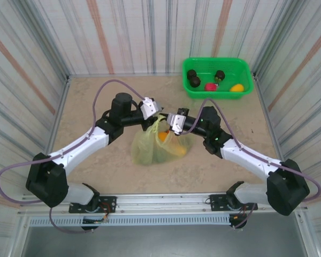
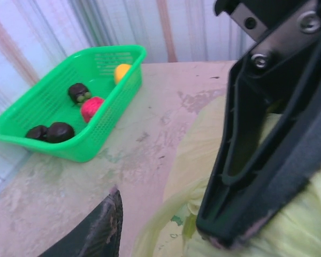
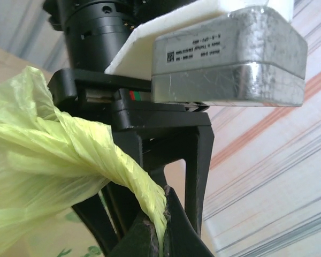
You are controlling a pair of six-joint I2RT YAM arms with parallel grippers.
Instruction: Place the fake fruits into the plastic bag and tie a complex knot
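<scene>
The pale yellow-green plastic bag (image 1: 150,147) sits mid-table with an orange fruit (image 1: 163,136) showing through it. My right gripper (image 3: 159,219) is shut on a twisted handle of the bag (image 3: 53,155), and it hangs over the bag's top (image 1: 169,126). My left gripper (image 1: 158,114) faces it from the left, jaws apart. A strand of the bag (image 2: 166,209) runs between its fingers (image 2: 99,230) without being pinched. More fake fruits lie in the green basket (image 1: 246,72): three dark ones (image 1: 193,78), a red-pink one (image 1: 209,86) and a yellow one (image 1: 236,88).
The basket (image 2: 104,126) stands at the back right against striped walls that close the table on three sides. The left gripper's silver camera box (image 3: 224,59) sits very close above my right fingers. Bare tabletop (image 1: 96,96) lies left of the bag.
</scene>
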